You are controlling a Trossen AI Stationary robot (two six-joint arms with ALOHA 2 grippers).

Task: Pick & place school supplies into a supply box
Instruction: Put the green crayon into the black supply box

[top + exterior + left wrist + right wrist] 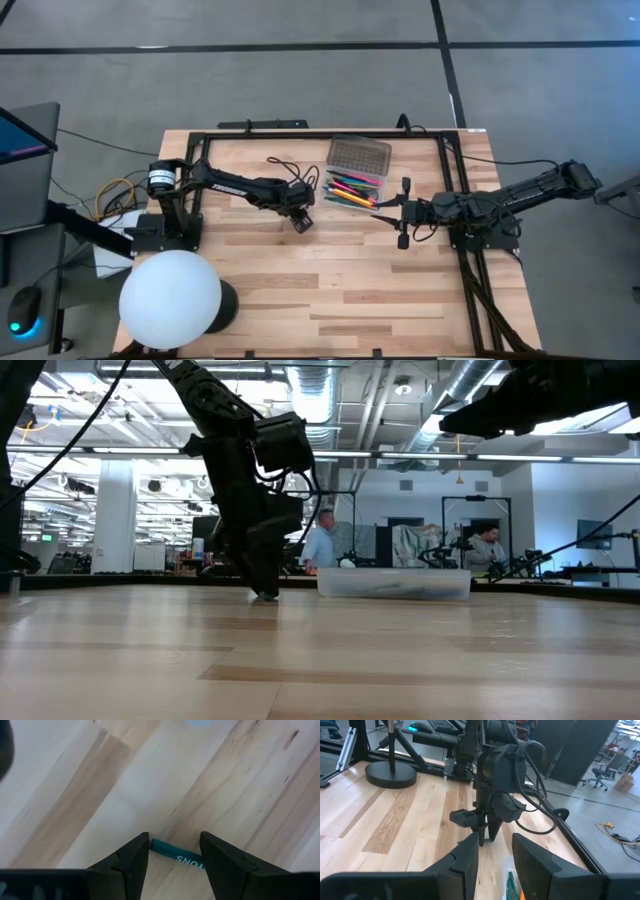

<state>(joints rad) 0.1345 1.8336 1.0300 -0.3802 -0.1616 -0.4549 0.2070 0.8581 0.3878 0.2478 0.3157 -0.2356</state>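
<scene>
We have our left gripper lowered to the pale wooden table, jaws parted narrowly and straddling a thin teal-blue marker with white lettering that lies flat on the boards, not yet pinched. The small translucent plastic supply box sits near the far edge, well apart, already full of pink, yellow and orange pens, its greyish dotted lid beside it. We judge the marker light, stiff and smooth, likely to roll, so we would close across its barrel near the middle. Our right gripper waits beside the box, jaws parted and empty.
</scene>
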